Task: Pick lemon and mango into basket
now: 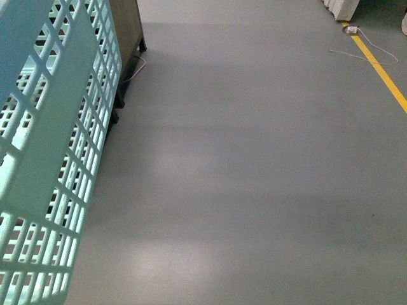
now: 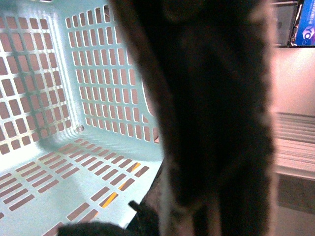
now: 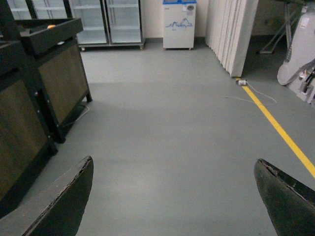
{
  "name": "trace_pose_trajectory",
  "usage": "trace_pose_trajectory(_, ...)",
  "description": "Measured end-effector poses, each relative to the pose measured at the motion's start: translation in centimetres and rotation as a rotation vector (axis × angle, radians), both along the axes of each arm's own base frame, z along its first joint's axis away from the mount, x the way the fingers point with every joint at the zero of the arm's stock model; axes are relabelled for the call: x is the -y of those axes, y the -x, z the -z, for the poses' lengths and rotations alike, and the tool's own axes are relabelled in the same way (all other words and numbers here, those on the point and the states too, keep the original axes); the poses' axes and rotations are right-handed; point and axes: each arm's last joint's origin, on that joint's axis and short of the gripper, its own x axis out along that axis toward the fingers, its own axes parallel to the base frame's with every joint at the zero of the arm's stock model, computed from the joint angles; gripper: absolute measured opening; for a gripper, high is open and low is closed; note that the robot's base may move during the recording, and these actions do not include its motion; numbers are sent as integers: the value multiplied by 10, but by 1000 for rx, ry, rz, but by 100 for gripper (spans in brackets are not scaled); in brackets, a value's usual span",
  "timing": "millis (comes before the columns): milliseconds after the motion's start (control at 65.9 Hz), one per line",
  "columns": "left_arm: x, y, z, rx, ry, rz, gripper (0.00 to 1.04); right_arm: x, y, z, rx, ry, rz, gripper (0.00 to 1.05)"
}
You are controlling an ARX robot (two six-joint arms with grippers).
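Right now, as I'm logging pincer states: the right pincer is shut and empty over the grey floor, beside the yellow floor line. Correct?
No: the right pincer is open, not shut. The right wrist view shows its two dark fingers wide apart with only smooth grey floor between them. It is empty, and the painted yellow floor line runs beside it.

Shop-like hall: glass-door fridges [image 3: 123, 19]; yellow floor line [image 3: 280, 129].

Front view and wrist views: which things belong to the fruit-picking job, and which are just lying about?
Job: basket; right gripper, open. No lemon or mango in view.
Lying about: white cable; yellow line; dark stand; fridges.
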Motion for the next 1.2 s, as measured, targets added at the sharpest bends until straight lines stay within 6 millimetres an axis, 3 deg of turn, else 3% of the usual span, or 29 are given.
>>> trace_pose_trajectory(1199, 2, 0, -1, 0, 17, 18, 4, 0, 0, 0, -1, 0, 3, 96)
